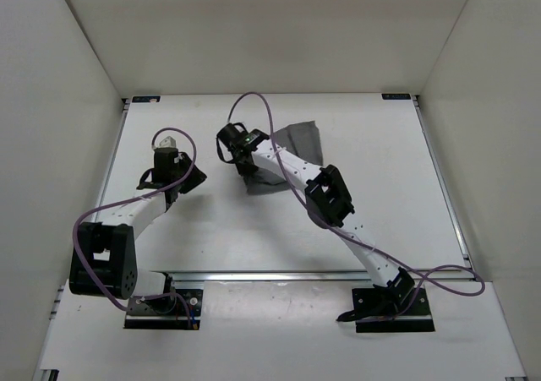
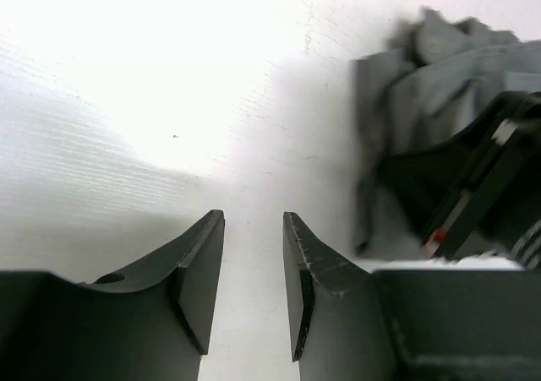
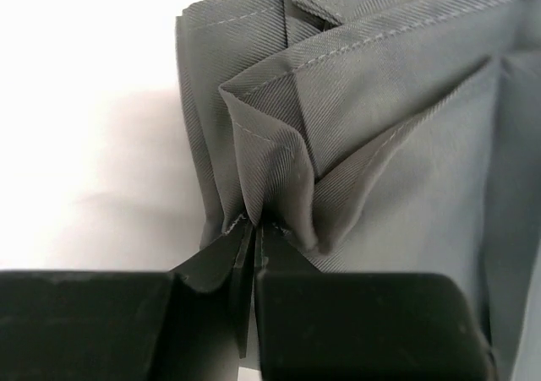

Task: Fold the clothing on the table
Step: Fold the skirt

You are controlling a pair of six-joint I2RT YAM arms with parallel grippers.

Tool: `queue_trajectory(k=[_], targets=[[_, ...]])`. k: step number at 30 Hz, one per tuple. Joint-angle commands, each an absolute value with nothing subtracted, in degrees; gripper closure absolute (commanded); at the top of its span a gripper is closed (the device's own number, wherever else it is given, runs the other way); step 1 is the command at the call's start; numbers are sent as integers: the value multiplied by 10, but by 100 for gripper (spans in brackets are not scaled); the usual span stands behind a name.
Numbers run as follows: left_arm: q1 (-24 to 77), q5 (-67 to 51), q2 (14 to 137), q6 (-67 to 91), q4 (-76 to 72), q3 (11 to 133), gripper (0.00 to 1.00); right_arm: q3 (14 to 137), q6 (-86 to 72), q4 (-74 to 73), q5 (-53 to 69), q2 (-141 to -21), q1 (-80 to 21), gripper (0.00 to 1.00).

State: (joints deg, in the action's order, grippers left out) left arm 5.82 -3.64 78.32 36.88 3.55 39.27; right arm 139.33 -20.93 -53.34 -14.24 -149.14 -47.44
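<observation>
The grey skirt (image 1: 300,140) lies bunched on the tabletop (image 1: 389,195). The right claw (image 3: 252,227) pinches a fold of it. To its left the left claw (image 2: 254,220) hovers spread.

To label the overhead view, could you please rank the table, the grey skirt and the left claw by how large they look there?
1. the table, by far the largest.
2. the grey skirt, partly covered by the right arm.
3. the left claw, clearly the smallest.

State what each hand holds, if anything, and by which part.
The right hand pinches the skirt by a bunched fold of its stitched edge. The left hand holds nothing, open over the table.
</observation>
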Motion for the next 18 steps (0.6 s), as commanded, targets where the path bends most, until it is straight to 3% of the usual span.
queue_trajectory(k=[1,7,11,13,14,16,18], targets=[[59,-38,774,368,38,392,55,1377,-235,-645,-315,-1518,-460,100],[59,-57,773,356,44,400,51,1379,-241,-660,-330,-1536,-457,100],[63,-79,775,340,44,406,43,1396,-185,-629,-295,-1502,-462,76],[66,-85,780,337,43,407,28,1401,-164,-611,-253,-1472,-458,59],[65,-93,774,337,40,409,16,1402,-150,-590,-227,-1447,-458,47],[63,-103,779,332,40,411,1,1404,-140,-577,-186,-1408,-455,46],[66,-121,780,330,42,415,1,1407,-145,-564,-166,-1342,-452,44]])
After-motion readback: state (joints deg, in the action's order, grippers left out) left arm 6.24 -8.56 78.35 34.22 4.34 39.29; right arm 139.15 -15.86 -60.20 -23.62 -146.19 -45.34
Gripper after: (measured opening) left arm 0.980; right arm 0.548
